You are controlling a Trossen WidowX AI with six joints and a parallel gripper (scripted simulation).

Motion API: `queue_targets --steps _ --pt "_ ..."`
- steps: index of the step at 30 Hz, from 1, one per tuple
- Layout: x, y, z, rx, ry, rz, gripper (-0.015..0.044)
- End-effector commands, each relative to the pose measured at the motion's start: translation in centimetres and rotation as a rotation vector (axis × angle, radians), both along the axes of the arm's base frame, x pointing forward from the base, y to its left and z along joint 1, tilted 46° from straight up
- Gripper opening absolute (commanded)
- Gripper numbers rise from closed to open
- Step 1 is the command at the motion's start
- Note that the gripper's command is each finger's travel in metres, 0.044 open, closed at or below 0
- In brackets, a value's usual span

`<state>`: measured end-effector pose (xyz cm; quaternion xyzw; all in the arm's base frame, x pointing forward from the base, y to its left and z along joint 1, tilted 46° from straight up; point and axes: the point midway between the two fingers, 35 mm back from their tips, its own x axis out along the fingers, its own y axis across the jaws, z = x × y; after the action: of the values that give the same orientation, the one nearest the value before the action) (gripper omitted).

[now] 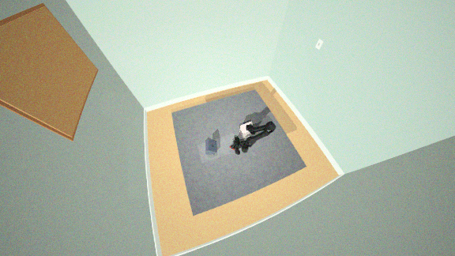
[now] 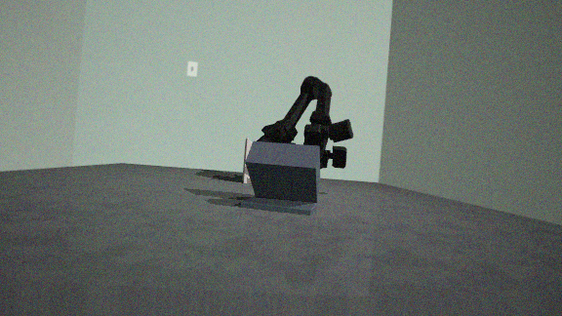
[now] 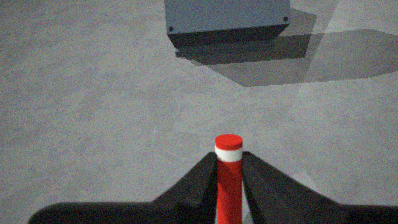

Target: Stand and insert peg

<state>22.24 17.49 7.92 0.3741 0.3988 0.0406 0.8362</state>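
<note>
Red round peg with a white band (image 1: 231, 147) (image 3: 229, 187) is squeezed between the black fingers (image 1: 234, 147), on the arm's side of the blue-grey sloped block (image 1: 211, 146) (image 2: 283, 182) (image 3: 227, 15). The fingers pinch it near its white band. That banded end shows its flat red top, and the long part runs back the other way, between the fingers. The block is in front of them, apart from the peg. I think the next move must tip the plain end toward the block's hole and line it up. The plain end is cut off in the wrist view, so I can't tell if it touches the grey tabletop (image 1: 237, 178) (image 2: 195, 268) (image 3: 100, 100). I can't make out the hole, and the block hides the peg in the outside view.
</note>
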Motion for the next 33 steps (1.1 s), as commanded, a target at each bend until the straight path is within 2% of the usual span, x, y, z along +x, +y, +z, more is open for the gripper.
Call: queue_targets --steps 1,33 --pt "-0.2 -0.1 0.1 -0.005 -0.027 -0.028 0.005" --pt "-2.3 0.0 0.6 -0.068 -0.223 -0.213 0.005"
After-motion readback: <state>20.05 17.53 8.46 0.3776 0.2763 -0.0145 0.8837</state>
